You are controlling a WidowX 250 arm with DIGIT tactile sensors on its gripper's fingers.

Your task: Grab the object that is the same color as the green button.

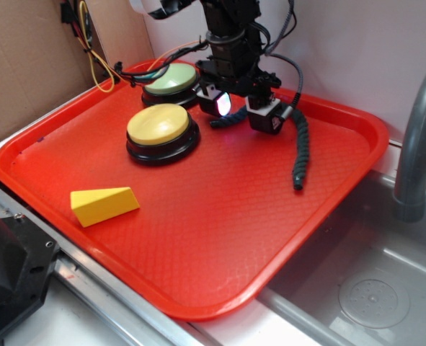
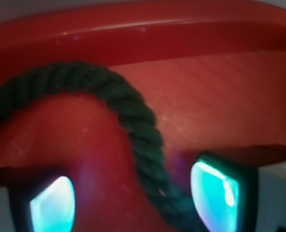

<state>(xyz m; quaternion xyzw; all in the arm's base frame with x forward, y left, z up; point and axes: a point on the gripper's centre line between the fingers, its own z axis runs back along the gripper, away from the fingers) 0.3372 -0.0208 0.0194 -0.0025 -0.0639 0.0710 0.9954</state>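
The dark green twisted rope point(image 1: 300, 148) lies curved on the red tray point(image 1: 198, 303) near its back rim. My gripper point(image 1: 240, 112) is low over the rope's left part and stands open, one finger on each side of it. In the wrist view the rope point(image 2: 133, 116) arches across the tray and runs down between my fingertips point(image 2: 215, 195), closer to the right one; the gripper point(image 2: 133, 200) is not closed on it. The green button point(image 1: 171, 78), with a pale green dome on a black base, sits just left of the gripper at the tray's back.
A yellow-topped button point(image 1: 158, 124) stands in front of the green one. A yellow wedge block point(image 1: 103, 205) lies at the tray's front left. A grey sink point(image 1: 371, 288) and faucet point(image 1: 418, 144) are to the right, cardboard point(image 1: 25, 65) and cables point(image 1: 97, 65) at back left.
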